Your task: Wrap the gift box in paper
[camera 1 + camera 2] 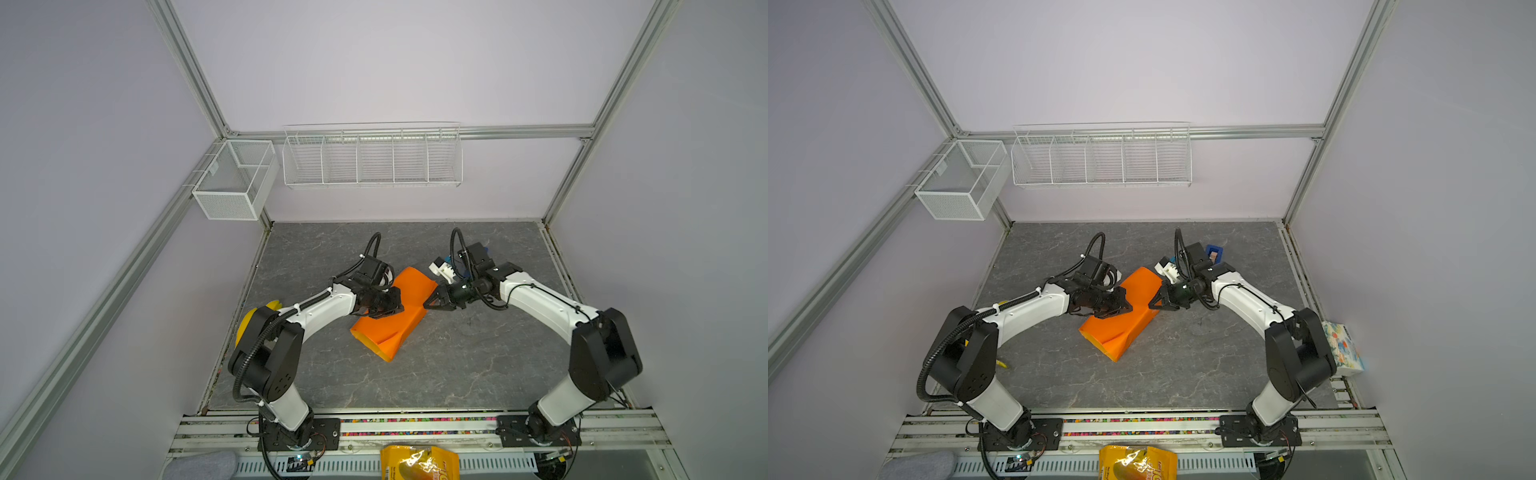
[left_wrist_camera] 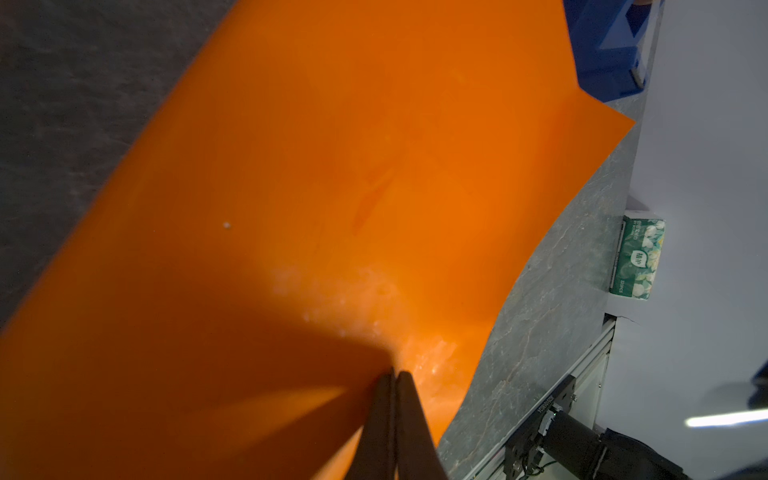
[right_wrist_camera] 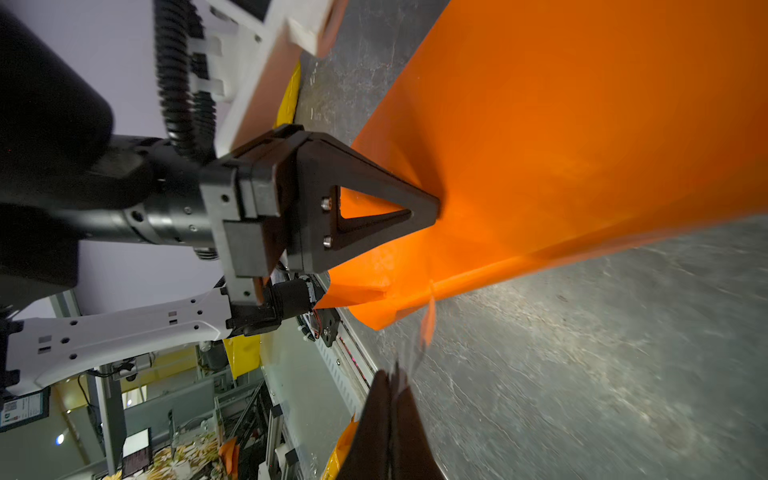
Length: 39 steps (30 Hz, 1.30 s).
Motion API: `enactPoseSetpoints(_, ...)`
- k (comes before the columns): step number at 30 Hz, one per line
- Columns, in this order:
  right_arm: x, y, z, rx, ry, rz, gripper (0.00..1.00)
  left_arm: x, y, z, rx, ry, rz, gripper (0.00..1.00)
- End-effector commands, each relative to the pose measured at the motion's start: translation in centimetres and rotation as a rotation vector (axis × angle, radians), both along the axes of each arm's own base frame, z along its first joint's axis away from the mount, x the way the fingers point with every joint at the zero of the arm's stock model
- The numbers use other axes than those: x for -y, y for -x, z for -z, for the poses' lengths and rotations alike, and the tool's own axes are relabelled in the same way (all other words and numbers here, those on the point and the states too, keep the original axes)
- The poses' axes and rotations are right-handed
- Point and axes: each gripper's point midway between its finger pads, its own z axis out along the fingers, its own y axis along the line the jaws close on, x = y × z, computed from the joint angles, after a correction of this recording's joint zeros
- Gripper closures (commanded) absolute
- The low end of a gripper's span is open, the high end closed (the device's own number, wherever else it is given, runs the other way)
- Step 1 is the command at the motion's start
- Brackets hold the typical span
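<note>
- Top views both show the paper [image 1: 390,336] [image 1: 1121,332], a plain orange sheet folded over into one long bundle, lying around the middle of the grey tabletop [image 1: 457,365].
- Its long axis runs from the front edge toward the back edge, leaning toward the back right corner.
- No gift box is visible anywhere. It is probably inside the folded paper, but that is a judgement.
- Left gripper [image 1: 399,309] [image 1: 1128,309] reaches in from the left long side. Its tip presses on top of the bundle about halfway along.
- Left wrist view shows this gripper's [image 2: 392,384] two fingers closed together, flat against the orange surface and pinching nothing.
- Right gripper [image 1: 428,305] [image 1: 1153,305] comes from the opposite long side. Its tip moves in the air near the paper's right edge, above the bundle and not touching it.
- Right wrist view shows its [image 3: 390,411] fingers closed together too. A blurred sliver lies at the tip, and I cannot tell whether it is held.
- Blue tape dispenser [image 1: 1213,252] stands near the back right corner, behind the right arm.
- Both arms face each other across the short width of the bundle.
- Left arm already pins the fold, so the right arm looks freer to work the seam or the open ends.
</note>
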Motion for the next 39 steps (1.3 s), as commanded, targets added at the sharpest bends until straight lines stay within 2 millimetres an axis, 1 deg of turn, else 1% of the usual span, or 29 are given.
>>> enactPoseSetpoints(1,-2.7,-0.1,0.1,-0.012,-0.03,-0.045,0.94,-2.1,1.9,4.5,-0.118,-0.138,-0.019,1.0)
enactPoseSetpoints(4,-4.2,-0.3,0.6,-0.026,-0.031,-0.075,0.93,-2.1,2.0,4.5,-0.12,-0.138,-0.02,1.0)
enactPoseSetpoints(6,-4.7,-0.5,1.4,-0.044,-0.03,-0.08,0.93,-2.1,2.0,4.5,-0.118,-0.14,-0.02,1.0)
enactPoseSetpoints(11,-4.0,-0.8,3.9,-0.118,0.014,-0.059,0.93,-2.2,2.0,4.4,-0.117,-0.138,-0.022,1.0)
enactPoseSetpoints(14,-3.2,-0.8,4.7,-0.152,0.03,-0.044,0.94,-2.2,2.0,4.4,-0.117,-0.138,-0.021,1.0)
enactPoseSetpoints(20,-1.8,-0.7,5.1,-0.196,0.038,-0.018,0.94,-2.2,2.0,4.4,-0.117,-0.139,-0.021,1.0)
enactPoseSetpoints(32,-1.1,-0.1,5.8,-0.284,0.033,-0.009,0.93,-2.3,2.1,4.5,-0.118,-0.143,-0.022,1.0)
enactPoseSetpoints(36,-1.0,-0.1,5.9,-0.295,0.037,-0.002,0.89,-2.3,2.1,4.5,-0.12,-0.142,-0.021,1.0)
enactPoseSetpoints(39,-0.9,-0.3,6.0,-0.302,0.039,0.006,0.81,-2.3,2.1,4.4,-0.119,-0.141,-0.023,1.0)
